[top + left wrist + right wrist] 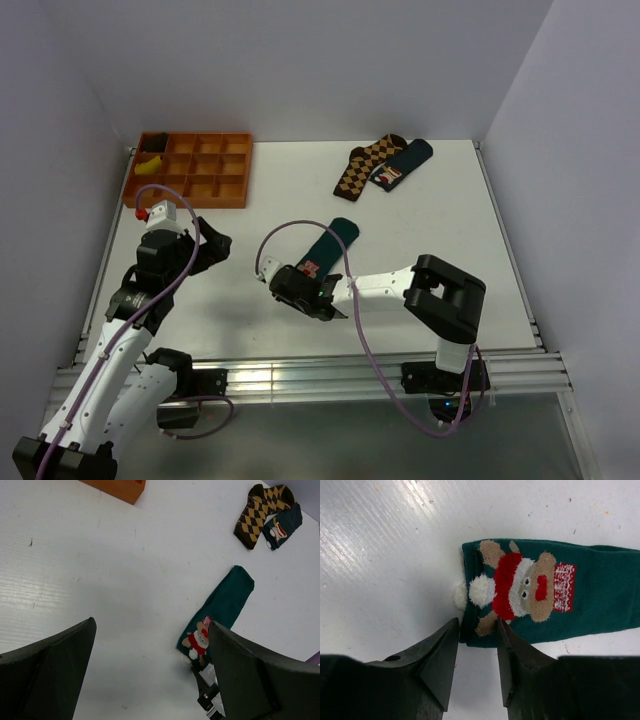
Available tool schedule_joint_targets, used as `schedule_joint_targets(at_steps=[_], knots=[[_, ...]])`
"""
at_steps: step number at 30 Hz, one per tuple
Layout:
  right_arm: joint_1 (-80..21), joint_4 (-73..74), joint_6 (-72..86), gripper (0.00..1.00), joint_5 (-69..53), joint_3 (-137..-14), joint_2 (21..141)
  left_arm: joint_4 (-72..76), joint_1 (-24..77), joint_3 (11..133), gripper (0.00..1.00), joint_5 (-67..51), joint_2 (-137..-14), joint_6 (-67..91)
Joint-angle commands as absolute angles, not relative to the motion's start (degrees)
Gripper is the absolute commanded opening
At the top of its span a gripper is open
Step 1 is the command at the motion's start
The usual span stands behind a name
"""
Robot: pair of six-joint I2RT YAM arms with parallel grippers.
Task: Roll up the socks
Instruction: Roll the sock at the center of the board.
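The white table (420, 210) carries an orange compartment tray (190, 172) at its far left corner. The left gripper (150, 625) hangs just nearer than the tray, fingers spread wide over bare surface, holding nothing. One teal sock (333, 243) lies flat, nearer than the tray and to its right. The right gripper (477, 627), jaws narrowly parted, straddles the corner of its cuff beside the bear patch (520, 585). The second teal sock (403, 165) lies level with the tray, well to its right, touching a brown argyle sock (362, 168).
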State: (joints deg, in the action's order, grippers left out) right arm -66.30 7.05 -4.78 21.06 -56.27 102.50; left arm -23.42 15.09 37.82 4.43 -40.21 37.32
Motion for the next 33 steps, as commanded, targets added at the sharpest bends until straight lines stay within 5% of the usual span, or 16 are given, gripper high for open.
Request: schedule_joint_targets(at_steps=[1,15,33], knots=[[-67.1,9.8,-4.2,0.43,21.7,-57.0,104.3,-22.4,15.1,38.3,1.00,4.4,-39.6,37.6],[-65.5,9.8,1.5,0.00,13.0,-57.4,104.8,-22.1,15.1,38.1,1.00,2.9,-40.0,38.0],[-42.0,-7.2,21.1,0.00,-29.1,-47.1,100.0,-16.5,15.8,35.6,0.99,-5.8,-42.6,43.0]])
